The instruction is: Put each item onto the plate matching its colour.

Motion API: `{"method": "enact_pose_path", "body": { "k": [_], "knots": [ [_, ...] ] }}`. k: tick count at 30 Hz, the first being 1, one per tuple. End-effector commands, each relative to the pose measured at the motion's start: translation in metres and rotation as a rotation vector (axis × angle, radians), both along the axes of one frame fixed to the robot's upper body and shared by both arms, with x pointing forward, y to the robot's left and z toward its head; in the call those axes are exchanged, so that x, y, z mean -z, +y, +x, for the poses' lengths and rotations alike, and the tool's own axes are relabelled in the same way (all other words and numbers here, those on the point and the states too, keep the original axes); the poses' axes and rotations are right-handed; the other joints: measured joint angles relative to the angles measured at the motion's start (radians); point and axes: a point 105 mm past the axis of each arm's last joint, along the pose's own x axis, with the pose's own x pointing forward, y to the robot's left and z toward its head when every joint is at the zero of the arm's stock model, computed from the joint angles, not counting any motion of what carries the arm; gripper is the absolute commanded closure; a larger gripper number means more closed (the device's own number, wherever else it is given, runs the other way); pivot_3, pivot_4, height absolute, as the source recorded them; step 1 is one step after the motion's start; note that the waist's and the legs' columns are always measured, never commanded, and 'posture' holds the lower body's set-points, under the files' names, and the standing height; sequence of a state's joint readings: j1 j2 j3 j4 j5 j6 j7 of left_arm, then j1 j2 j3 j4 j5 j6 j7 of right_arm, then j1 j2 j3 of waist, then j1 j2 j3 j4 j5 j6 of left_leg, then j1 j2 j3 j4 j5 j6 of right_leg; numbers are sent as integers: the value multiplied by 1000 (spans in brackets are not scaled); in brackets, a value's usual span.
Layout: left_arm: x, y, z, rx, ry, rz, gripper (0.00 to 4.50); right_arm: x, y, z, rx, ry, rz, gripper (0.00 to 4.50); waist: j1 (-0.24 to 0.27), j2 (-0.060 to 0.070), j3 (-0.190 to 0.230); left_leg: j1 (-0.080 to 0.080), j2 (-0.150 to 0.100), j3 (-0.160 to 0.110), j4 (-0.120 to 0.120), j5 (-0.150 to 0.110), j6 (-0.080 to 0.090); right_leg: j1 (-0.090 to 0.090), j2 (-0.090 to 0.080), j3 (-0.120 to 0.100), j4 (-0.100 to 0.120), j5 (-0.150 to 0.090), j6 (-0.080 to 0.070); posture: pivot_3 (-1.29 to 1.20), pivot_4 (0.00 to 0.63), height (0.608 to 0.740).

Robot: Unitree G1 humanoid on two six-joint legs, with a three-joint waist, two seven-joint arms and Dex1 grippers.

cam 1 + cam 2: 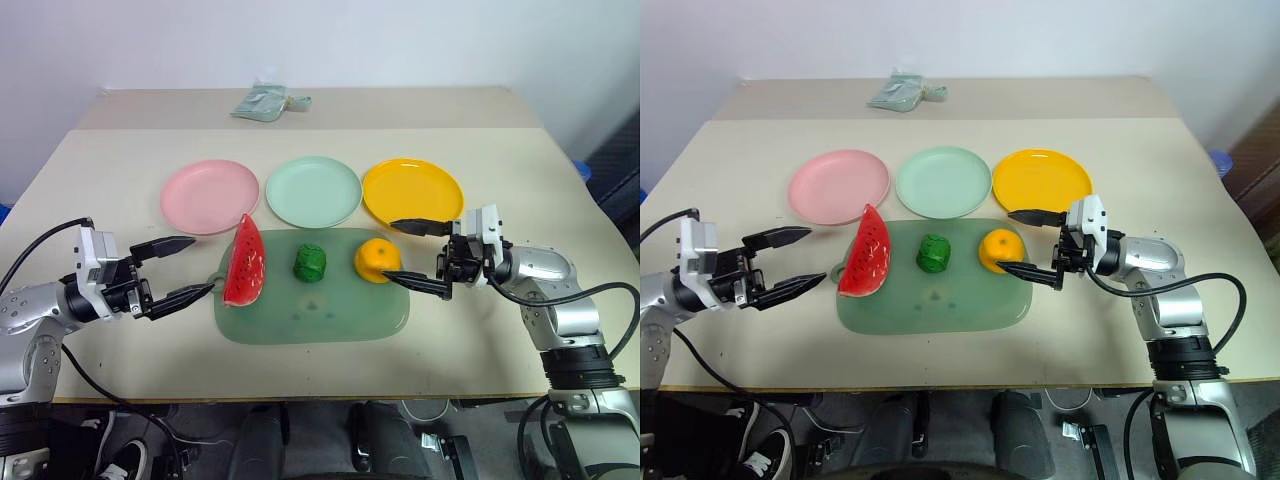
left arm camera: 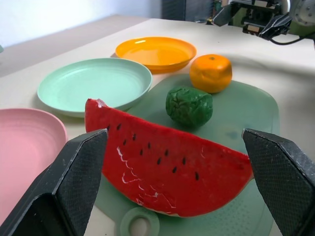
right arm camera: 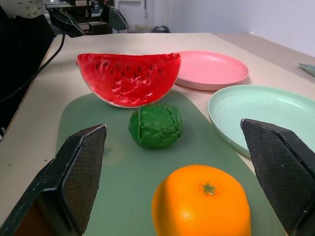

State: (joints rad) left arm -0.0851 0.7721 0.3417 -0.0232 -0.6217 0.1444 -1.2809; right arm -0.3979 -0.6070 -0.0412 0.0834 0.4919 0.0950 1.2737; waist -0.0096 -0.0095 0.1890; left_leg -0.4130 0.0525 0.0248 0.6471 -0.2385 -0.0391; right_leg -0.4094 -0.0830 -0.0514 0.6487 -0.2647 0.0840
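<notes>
Around the green mat, bare table lies open left, right and front; three plates crowd its far edge.

Red black-seeded watermelon, dark-green vegetable, orange orange.

Both arms silver-grey metal with black joint segments. White blocky wrist housings. Left gripper and right gripper: two long black tapered fingers each, pads finely textured. Black cables loop off both forearms.
</notes>
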Motion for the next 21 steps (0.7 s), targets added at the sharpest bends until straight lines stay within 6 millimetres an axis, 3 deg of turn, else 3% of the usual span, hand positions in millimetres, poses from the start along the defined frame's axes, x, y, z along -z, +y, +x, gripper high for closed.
{"method": "enact_pose_path", "body": {
  "k": [1, 13, 21],
  "knots": [
    [-8, -4, 2, 24, -40, 6, 0, -8, -3, 1, 16, -45, -1, 30, 1, 0, 0, 0, 0, 0, 0, 0, 0, 0, 0, 0, 0, 0, 0, 0, 150, 740],
    [-14, 0, 3, 6, -37, -19, 0, -13, -6, 0, 22, -55, 0, 30, -1, 0, 0, 0, 0, 0, 0, 0, 0, 0, 0, 0, 0, 0, 0, 0, 150, 740],
    [-38, 7, 9, -116, 8, -117, 0, -14, 0, 6, 17, -57, 21, 30, 0, 0, 0, 0, 0, 0, 0, 0, 0, 0, 0, 0, 0, 0, 0, 0, 150, 740]
  ]
}}
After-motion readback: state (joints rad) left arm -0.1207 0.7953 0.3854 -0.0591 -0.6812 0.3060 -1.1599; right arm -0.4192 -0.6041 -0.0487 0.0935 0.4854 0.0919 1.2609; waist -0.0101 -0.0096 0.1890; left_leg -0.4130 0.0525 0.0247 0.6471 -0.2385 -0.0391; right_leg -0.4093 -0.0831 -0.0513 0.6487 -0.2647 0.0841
